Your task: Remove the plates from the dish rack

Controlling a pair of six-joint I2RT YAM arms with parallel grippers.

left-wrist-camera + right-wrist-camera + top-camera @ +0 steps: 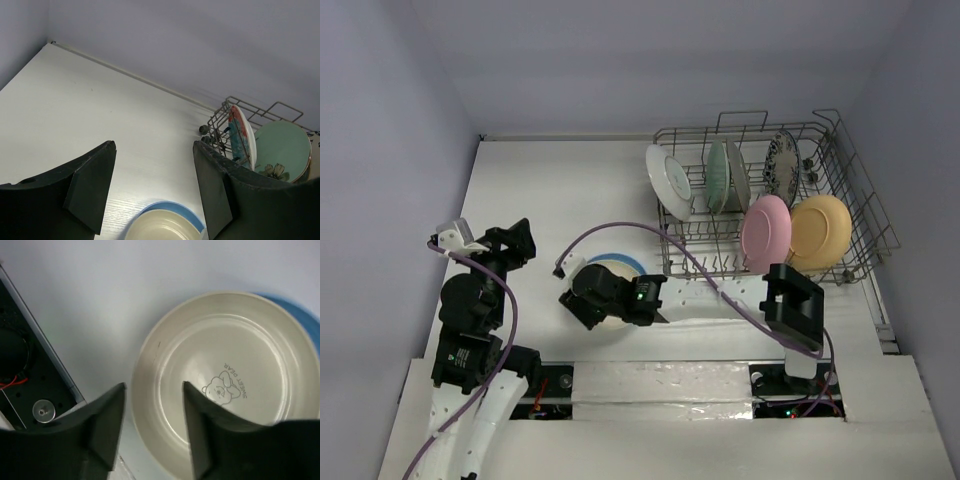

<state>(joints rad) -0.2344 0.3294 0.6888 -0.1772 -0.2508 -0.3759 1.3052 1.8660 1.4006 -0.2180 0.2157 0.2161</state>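
The dish rack (750,130) sits at the far right of the white tabletop (550,190) and holds six plates on edge between its tines. A red-and-teal floral plate (240,135) leans at the rack's left end. A mint green plate (718,175) and a pale one (738,175) stand next to it, and a black-and-white patterned plate (782,165) stands further right. In the rack's near row a pink plate (766,232) stands just beside a yellow-orange plate (818,230). Off the rack's near-left corner, a cream plate (225,385) with a small bear print lies flat on a blue plate (300,315), whose rim shows past its edge. The right tool (153,385) hangs over the near rim of the cream plate with its fingers parted; the rim shows in the gap and nothing is pinched. The right arm's purple cable (620,228) arcs over the stack and crosses in front of the rack's near-left corner. Well to the left of the rack, the left tool (154,144) is spread wide and empty above bare tabletop, facing the stack and the rack's left end, with nothing between it and them.
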